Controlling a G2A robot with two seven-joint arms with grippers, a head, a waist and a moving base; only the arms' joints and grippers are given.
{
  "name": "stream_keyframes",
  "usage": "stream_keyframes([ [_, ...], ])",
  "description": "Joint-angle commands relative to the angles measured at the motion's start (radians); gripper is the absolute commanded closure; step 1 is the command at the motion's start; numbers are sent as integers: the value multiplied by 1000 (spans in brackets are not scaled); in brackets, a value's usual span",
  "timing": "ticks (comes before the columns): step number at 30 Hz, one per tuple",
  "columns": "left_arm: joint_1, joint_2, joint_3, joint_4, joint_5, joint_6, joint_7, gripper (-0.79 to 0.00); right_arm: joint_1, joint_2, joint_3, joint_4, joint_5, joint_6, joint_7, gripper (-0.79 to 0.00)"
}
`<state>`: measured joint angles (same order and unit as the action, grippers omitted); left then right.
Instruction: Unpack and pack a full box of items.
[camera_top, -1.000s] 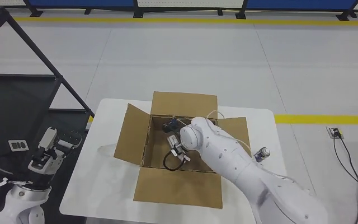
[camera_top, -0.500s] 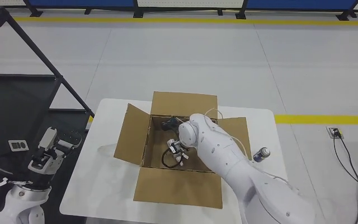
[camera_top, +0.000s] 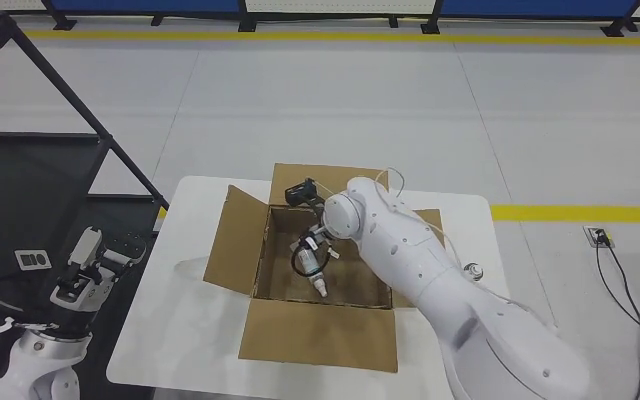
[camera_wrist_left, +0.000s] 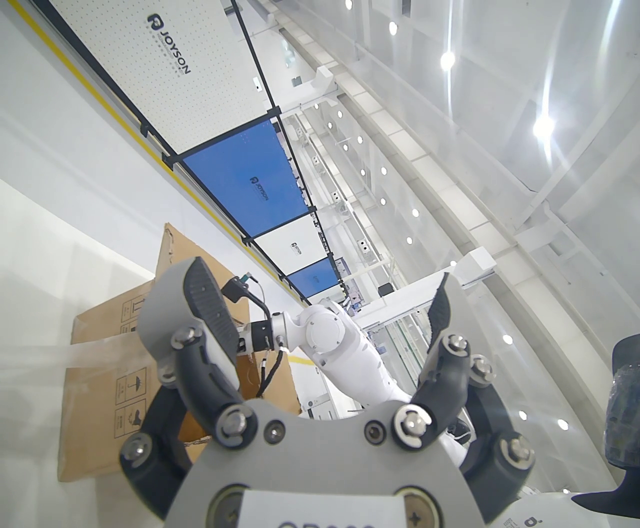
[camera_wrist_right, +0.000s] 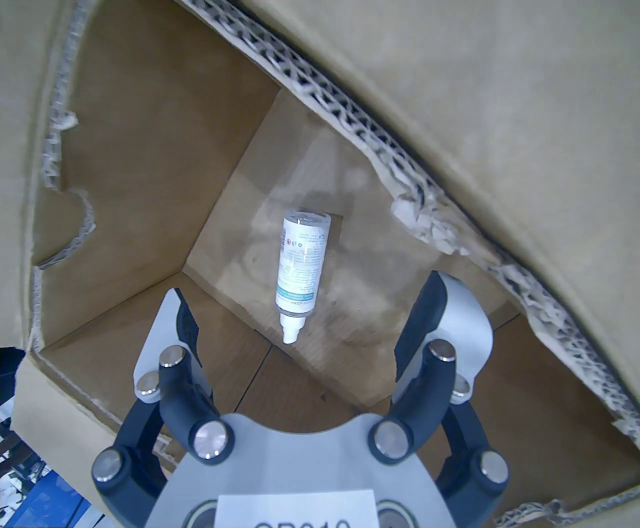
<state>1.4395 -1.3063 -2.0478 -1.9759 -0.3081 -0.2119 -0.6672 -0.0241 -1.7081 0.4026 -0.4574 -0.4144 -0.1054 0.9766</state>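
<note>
The right jaws hang spread wide in the mouth of the box (camera_wrist_right: 150, 125), just above the bottle (camera_wrist_right: 300, 265). It lies released on its side on the box floor, nozzle toward them. That looks like backing off after setting it down in the box. The left jaws, also spread and holding nothing, sit off past the edge of the surface (camera_top: 190, 300), probably to stay clear. There is one box, one bottle inside it and one can (camera_top: 470, 270) out on the surface.

You've got bright ceiling lamps (camera_wrist_left: 544, 127) flaring with streaks in your left wrist view; inside the box (camera_wrist_right: 150, 150) it's dimmer, softly shadowed.
</note>
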Motion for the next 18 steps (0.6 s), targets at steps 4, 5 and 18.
stream_keyframes([
  [4,0,0,0,0,0,0,0,-785,-44,92,67,-252,-61,55,31,-785],
  [5,0,0,0,0,0,0,0,-785,-60,118,89,-321,-89,84,45,-785],
  [18,0,0,0,0,0,0,0,-785,-737,457,770,-1491,-745,457,393,-785],
])
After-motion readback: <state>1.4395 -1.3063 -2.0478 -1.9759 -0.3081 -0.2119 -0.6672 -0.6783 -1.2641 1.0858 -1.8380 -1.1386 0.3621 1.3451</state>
